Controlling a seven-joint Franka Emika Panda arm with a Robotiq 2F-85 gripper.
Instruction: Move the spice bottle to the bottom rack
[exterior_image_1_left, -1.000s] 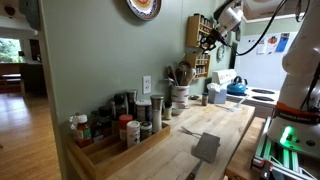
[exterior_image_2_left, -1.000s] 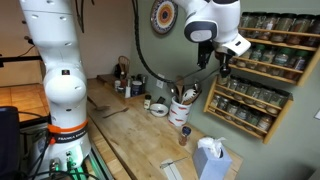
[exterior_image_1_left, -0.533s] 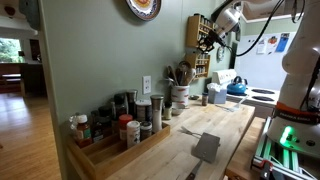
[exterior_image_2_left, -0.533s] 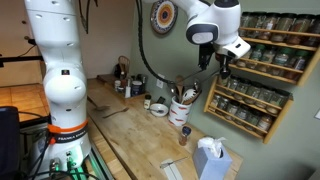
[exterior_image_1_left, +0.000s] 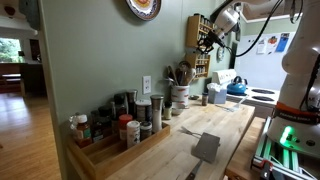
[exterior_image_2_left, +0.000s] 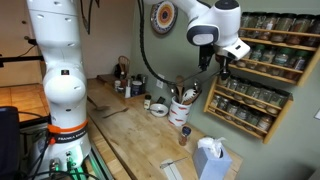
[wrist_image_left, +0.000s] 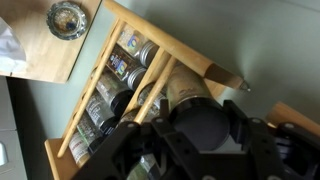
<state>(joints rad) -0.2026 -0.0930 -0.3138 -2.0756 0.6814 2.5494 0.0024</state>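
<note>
Grip: spice bottle (wrist_image_left: 203, 122) is clamped in the gripper (exterior_image_2_left: 222, 68), beside the upper shelves | Risk: shelved bottles (exterior_image_2_left: 262, 92) could be toppled if it is lowered carelessly toward the bottom rack (exterior_image_2_left: 243, 122).

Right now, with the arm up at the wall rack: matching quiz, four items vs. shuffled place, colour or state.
Items:
1. spice bottle
2. kettle
3. crock
4. wooden tray

Descriptions:
A. blue
B. full of utensils
C. held in the gripper
D. on the counter along the wall, holding jars

Pairs: 1-C, 2-A, 3-B, 4-D
</note>
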